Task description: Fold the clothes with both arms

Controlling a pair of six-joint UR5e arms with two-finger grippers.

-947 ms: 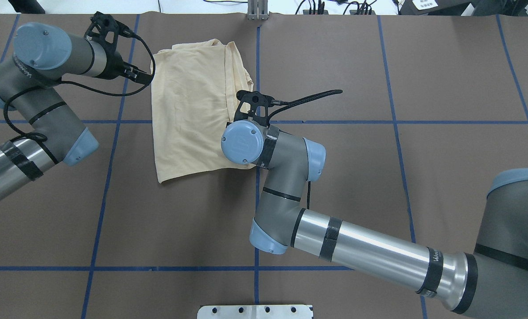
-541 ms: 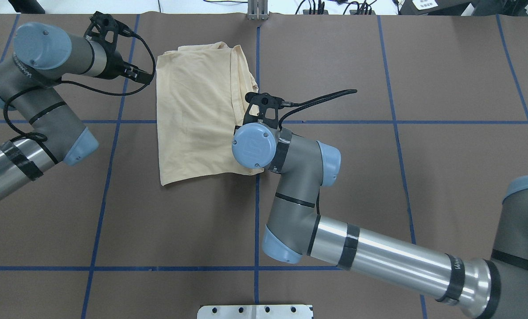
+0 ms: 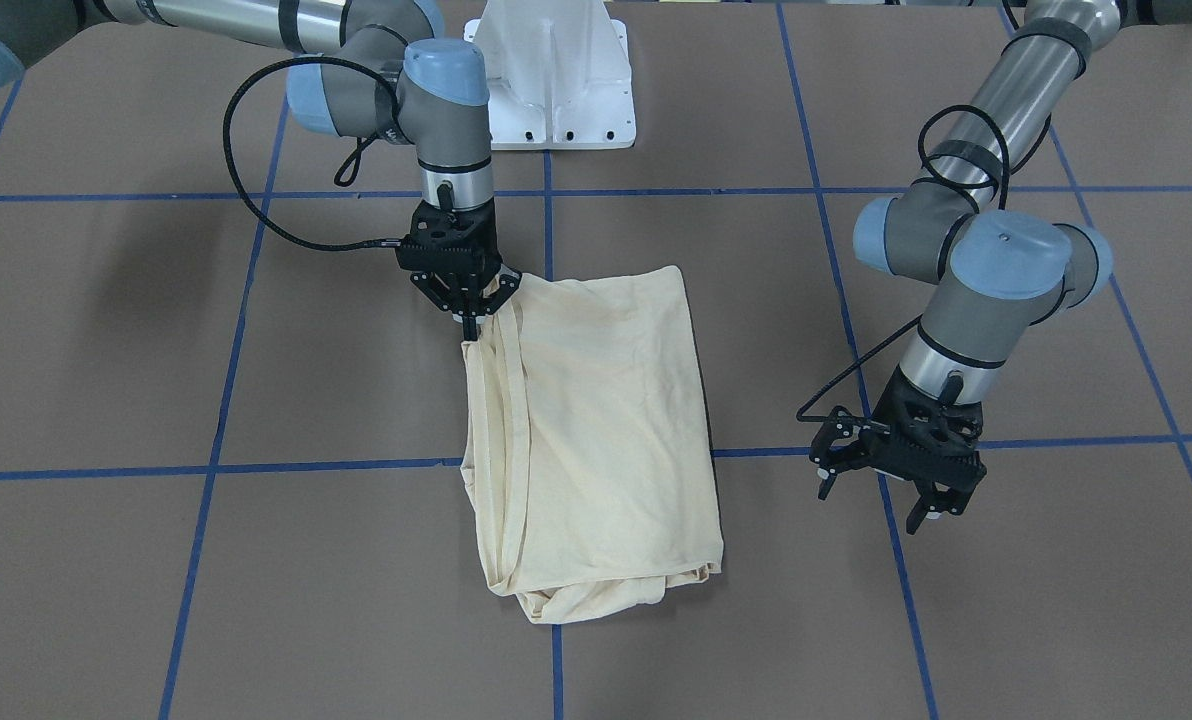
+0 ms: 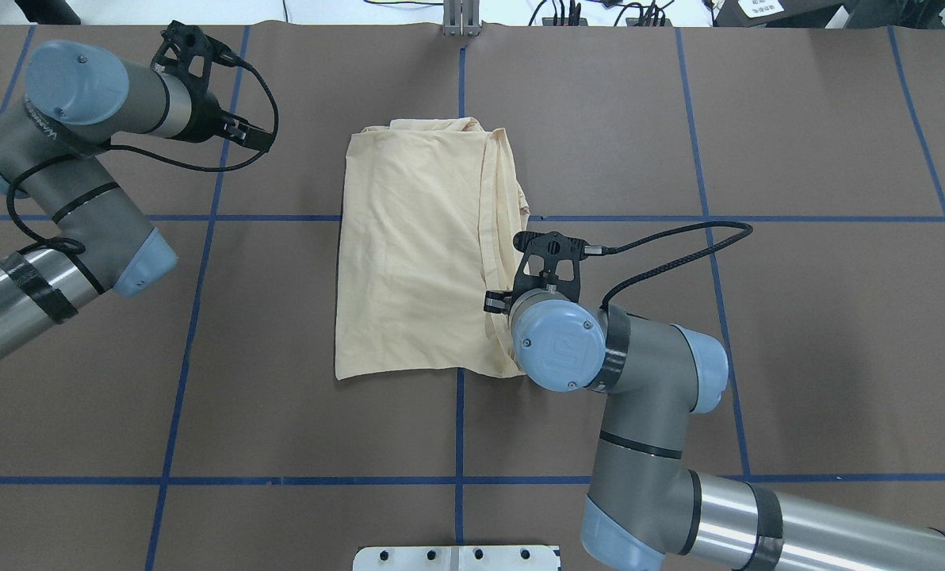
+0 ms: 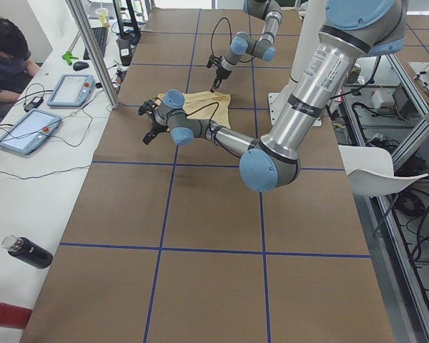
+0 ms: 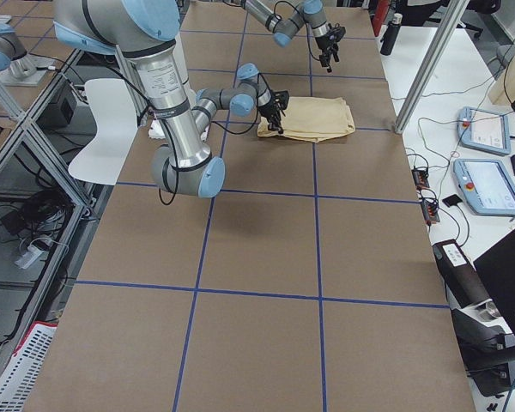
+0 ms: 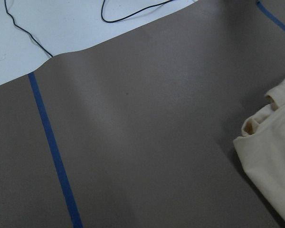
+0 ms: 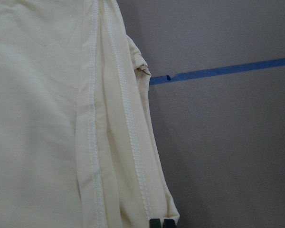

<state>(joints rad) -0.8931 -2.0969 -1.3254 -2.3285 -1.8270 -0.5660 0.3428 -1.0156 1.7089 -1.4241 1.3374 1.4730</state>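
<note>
The cream-yellow shirt (image 4: 417,246) lies folded into a long rectangle near the table's middle, print hidden. It also shows in the front view (image 3: 596,430). My right gripper (image 3: 471,325) is shut on the shirt's near right corner, pinching the stitched hem (image 8: 133,142) and lifting it slightly. In the overhead view its fingers are hidden under the right wrist (image 4: 556,345). My left gripper (image 3: 941,505) is open and empty, hovering over bare table well to the shirt's left. The shirt's far corner (image 7: 270,156) shows in the left wrist view.
Brown paper with blue tape lines (image 4: 461,428) covers the table. The white pedestal base (image 3: 556,80) stands at the robot's edge. A metal post (image 4: 461,20) stands at the far edge. An operator (image 5: 7,57), tablets and bottles are beside the table.
My right gripper has dragged the shirt to the right and toward the robot, its corner still pinched. The left arm has not moved.
</note>
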